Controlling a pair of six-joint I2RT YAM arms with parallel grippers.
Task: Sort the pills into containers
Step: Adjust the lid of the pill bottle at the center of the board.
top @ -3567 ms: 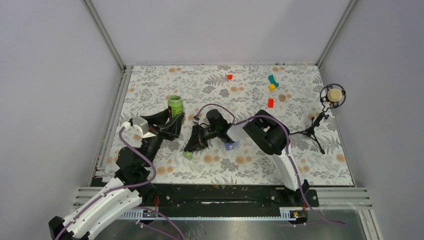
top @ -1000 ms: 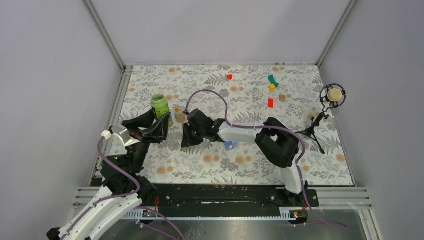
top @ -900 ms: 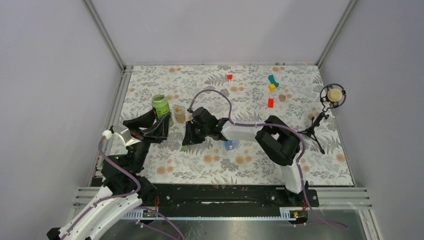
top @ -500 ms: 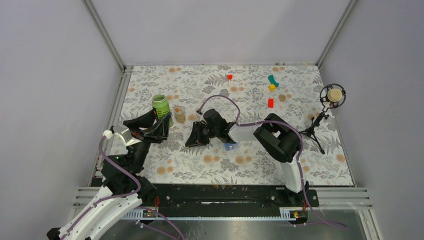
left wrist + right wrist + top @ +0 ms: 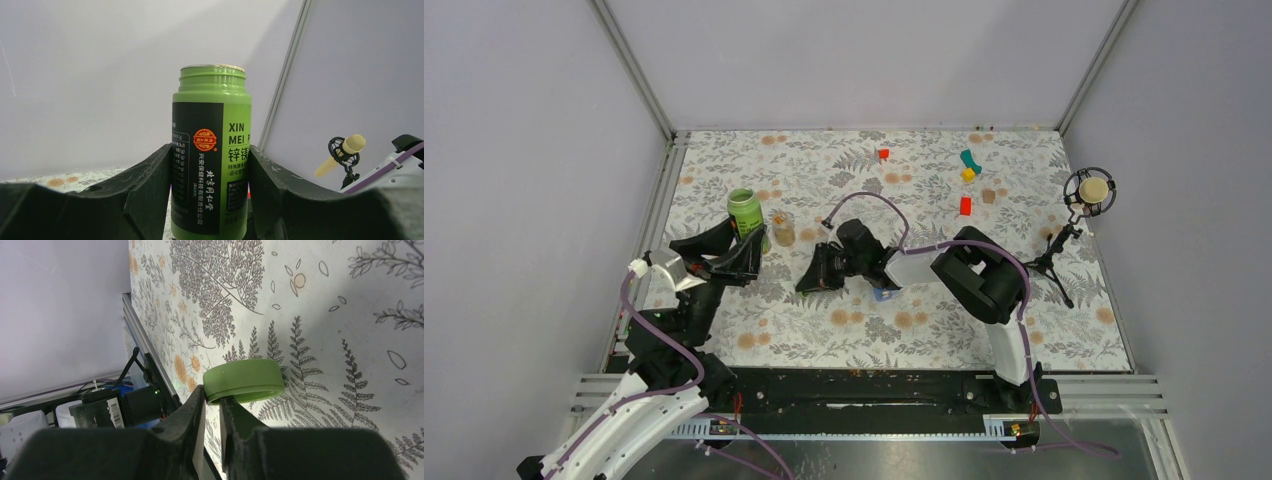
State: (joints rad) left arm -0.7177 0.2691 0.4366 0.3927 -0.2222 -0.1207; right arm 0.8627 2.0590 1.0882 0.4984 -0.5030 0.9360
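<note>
A: From above, where is the pill box?
B: The blue pill box (image 5: 885,292) lies on the floral counter (image 5: 904,335), well to the right of the green bottle (image 5: 745,208) and a little nearer the arm bases. It is half hidden under the right arm.
A: And the bottle itself?
B: It stands upright, with the left tool (image 5: 750,240) clamped around its lower body. A small clear jar (image 5: 783,229) stands just to the right of the bottle. The right tool (image 5: 807,282) is low over the counter, right of the bottle and nearer the bases than the jar. Two red blocks (image 5: 965,206) sit far to the bottle's right, and a microphone (image 5: 1092,189) stands beyond them.
A: What about the left wrist view?
B: Both fingers (image 5: 150,185) press against the bottle's sides, and its mouth is uncapped.
A: And the right wrist?
B: The jaws are drawn nearly together, with only a thin slit between them. A green cap (image 5: 244,380) sits at their tips with its edge over that slit — whether it is pinched, I cannot tell.
</note>
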